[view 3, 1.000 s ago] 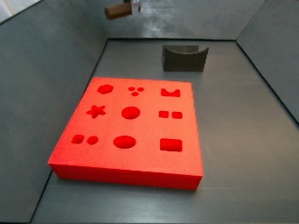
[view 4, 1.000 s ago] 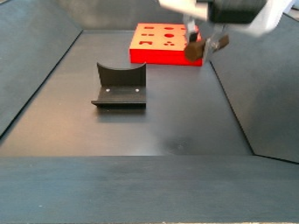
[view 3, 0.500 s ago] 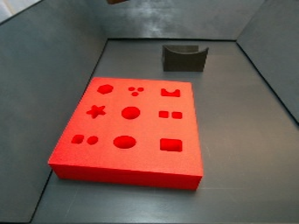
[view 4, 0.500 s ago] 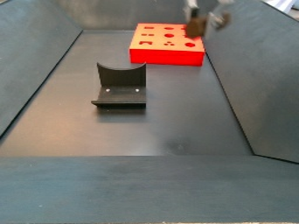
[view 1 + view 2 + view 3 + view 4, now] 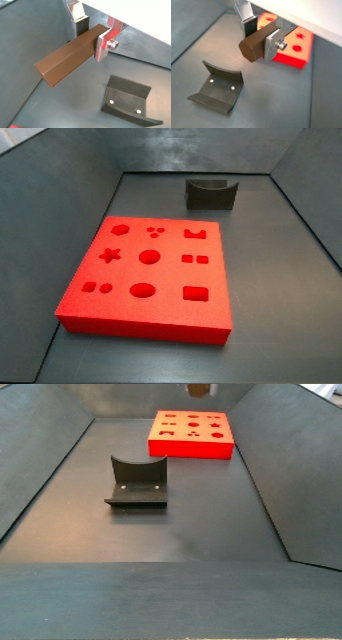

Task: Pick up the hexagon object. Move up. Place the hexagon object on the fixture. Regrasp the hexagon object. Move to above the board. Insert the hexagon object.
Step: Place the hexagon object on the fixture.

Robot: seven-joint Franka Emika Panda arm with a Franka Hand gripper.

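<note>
Hexagon object [image 5: 70, 60] between the gripper [image 5: 92, 31] jaws, seemingly high above fixture [image 5: 217, 88] and board [image 5: 150, 275].

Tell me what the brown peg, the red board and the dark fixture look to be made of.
The brown peg, clamped in the gripper above the floor, looks like matte plastic or painted wood: flat, even faces, no shine. The red board seems matte plastic or foam, uniformly coloured with cleanly cut holes. The dark fixture looks like dull black plastic or coated metal; pale screw heads show in both wrist views.

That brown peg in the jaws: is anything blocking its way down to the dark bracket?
Nothing visible. The gripper holds the hexagon object in the air, and the floor around the fixture is bare.
</note>
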